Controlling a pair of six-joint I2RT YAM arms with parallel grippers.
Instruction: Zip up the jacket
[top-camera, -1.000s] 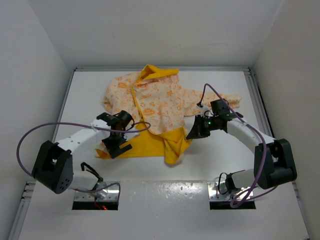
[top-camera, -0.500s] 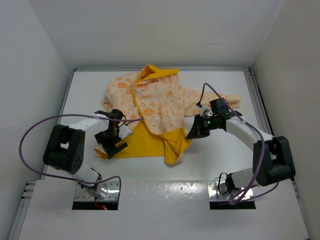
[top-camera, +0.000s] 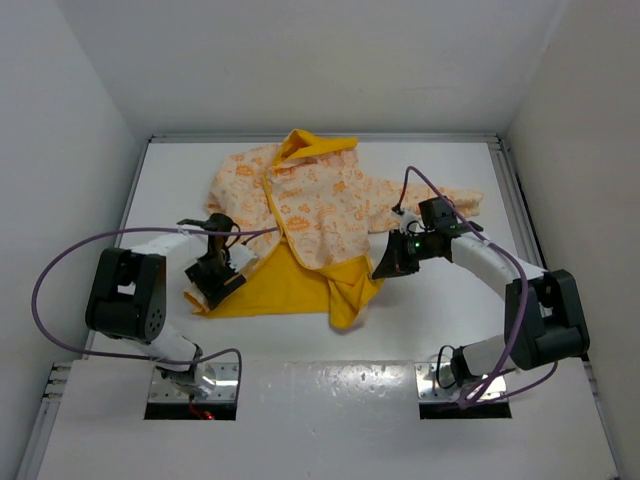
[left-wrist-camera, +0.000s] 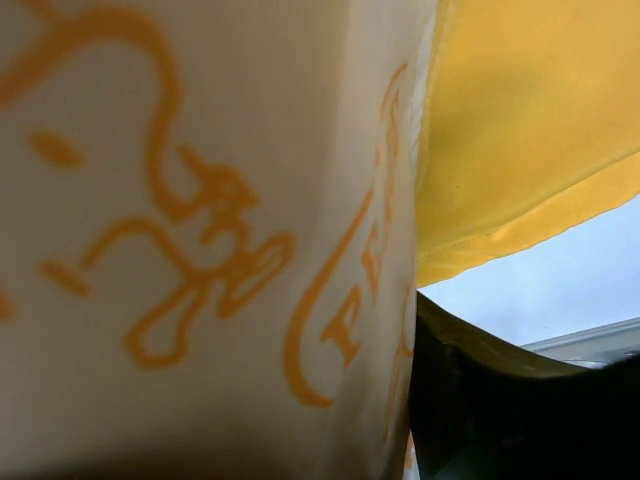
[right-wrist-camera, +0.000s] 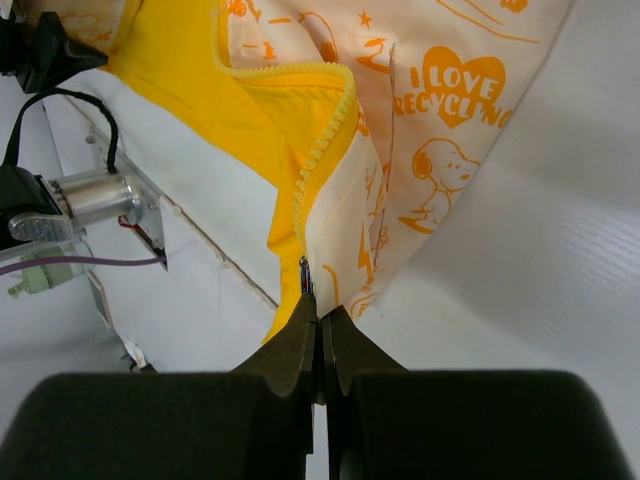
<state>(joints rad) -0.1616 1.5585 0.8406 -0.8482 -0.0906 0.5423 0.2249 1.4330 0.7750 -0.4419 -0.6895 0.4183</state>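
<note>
The jacket (top-camera: 320, 200) lies open in the middle of the table, cream with orange print, its yellow lining (top-camera: 290, 285) spread toward the front. My left gripper (top-camera: 214, 283) is at the lining's front left corner. In the left wrist view cream jacket fabric (left-wrist-camera: 200, 200) fills the frame against one dark finger (left-wrist-camera: 500, 410); the other finger is hidden. My right gripper (top-camera: 386, 266) is at the jacket's front right hem. In the right wrist view it (right-wrist-camera: 322, 318) is shut on the jacket's (right-wrist-camera: 440, 100) hem corner beside the yellow zipper teeth (right-wrist-camera: 325, 150).
White walls enclose the table on three sides. The table's raised rim (top-camera: 140, 200) runs along the left, back and right. Purple cables (top-camera: 60, 265) loop from both arms. The arm bases (top-camera: 190, 385) sit at the near edge.
My left gripper has moved left and slightly back along the jacket's front left edge, and the left arm has folded in. The right gripper holds the same hem corner, unmoved.
</note>
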